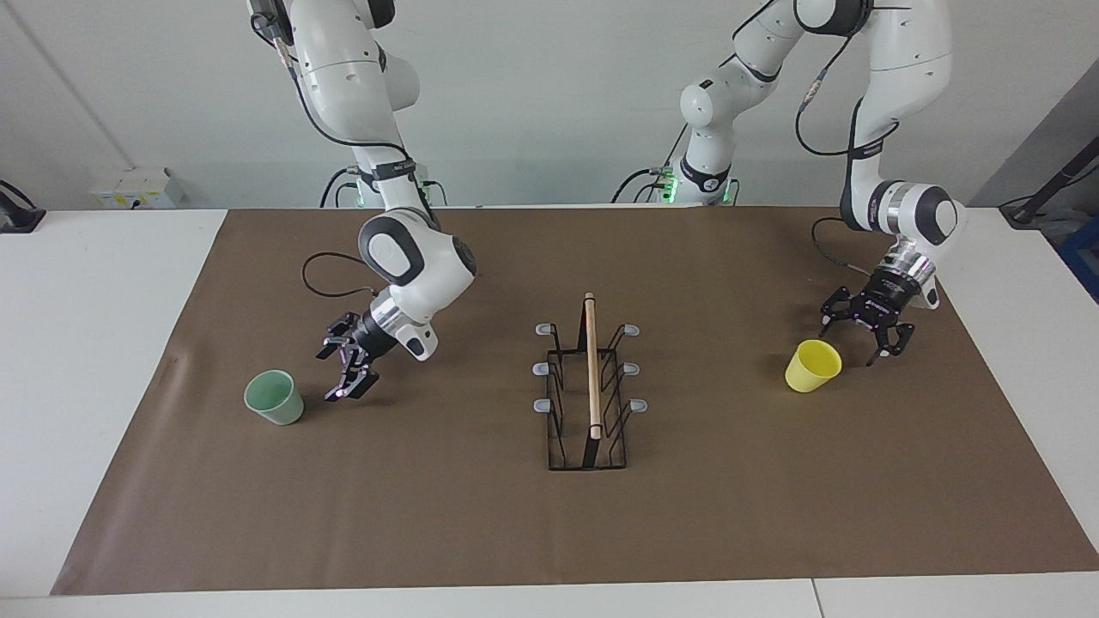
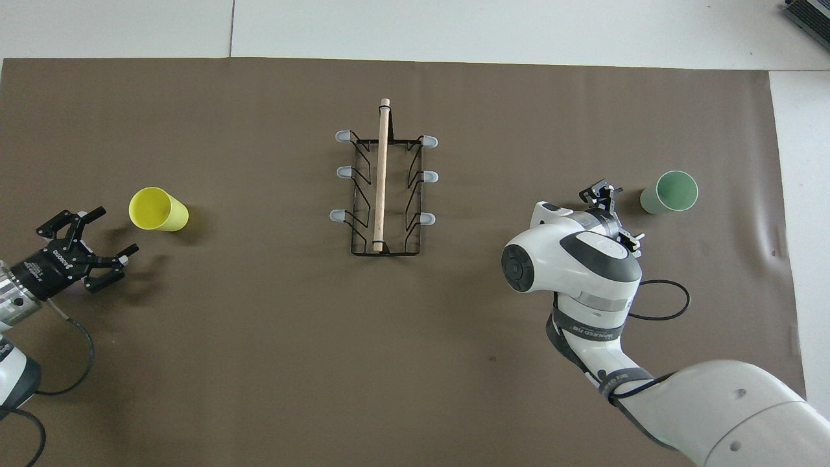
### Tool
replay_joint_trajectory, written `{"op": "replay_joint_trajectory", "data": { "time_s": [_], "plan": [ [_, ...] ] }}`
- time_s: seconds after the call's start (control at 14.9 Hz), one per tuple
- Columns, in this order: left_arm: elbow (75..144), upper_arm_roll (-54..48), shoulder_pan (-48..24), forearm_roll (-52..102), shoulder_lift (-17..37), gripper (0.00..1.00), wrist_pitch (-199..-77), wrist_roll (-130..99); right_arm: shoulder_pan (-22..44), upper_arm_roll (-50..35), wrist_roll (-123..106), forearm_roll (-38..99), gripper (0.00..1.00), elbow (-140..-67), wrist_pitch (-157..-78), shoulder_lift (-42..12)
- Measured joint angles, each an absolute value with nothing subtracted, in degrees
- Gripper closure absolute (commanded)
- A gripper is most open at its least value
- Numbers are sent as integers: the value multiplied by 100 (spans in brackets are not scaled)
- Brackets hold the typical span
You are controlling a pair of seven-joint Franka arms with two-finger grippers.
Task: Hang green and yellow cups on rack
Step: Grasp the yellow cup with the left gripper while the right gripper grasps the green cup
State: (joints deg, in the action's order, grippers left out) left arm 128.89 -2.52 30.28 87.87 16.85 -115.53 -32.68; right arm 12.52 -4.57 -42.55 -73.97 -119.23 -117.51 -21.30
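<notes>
Both arms are in the approach step, and neither cup is held yet. The pale mint-green tapered plastic cup [image 1: 275, 396] stands upright on the brown mat toward the right arm's end of the table [image 1: 94, 360]. The right gripper [image 1: 348, 371] hangs just beside it with jaws spread wide and empty, tilted toward the cup. The bright yellow tapered plastic cup [image 1: 812, 365] sits upright toward the left arm's end. The left gripper [image 1: 865, 329] is close by it, jaws likewise open and holding nothing. Between the two cups, well apart from each, stands the black wire rack with a light wooden rod and grey-tipped pegs [image 1: 591, 386], all six pegs bare. Next, I judge, each gripper must straddle its cup's wall or rim and close. The cups must then be lifted, turned mouth-down and slipped over a peg.
</notes>
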Motion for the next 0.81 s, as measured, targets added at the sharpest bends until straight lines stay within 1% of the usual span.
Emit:
{"op": "replay_joint_trajectory", "data": {
  "time_s": [0.27,0.47,0.81],
  "plan": [
    [12937,-304,2850,9029,1740,0,-11527,-3166,1228,-425,-3607,-7943,0,-11928,-11751,-2380],
    [12980,-307,2664,9327,1763,0,-11528,-3157,1132,-396,-3571,-8239,0,-11927,-11805,-2387],
    [13014,-305,2547,9604,1845,0,-11560,-3132,890,-393,-3508,-8774,0,-11928,-11853,-2388]
  ]
}}
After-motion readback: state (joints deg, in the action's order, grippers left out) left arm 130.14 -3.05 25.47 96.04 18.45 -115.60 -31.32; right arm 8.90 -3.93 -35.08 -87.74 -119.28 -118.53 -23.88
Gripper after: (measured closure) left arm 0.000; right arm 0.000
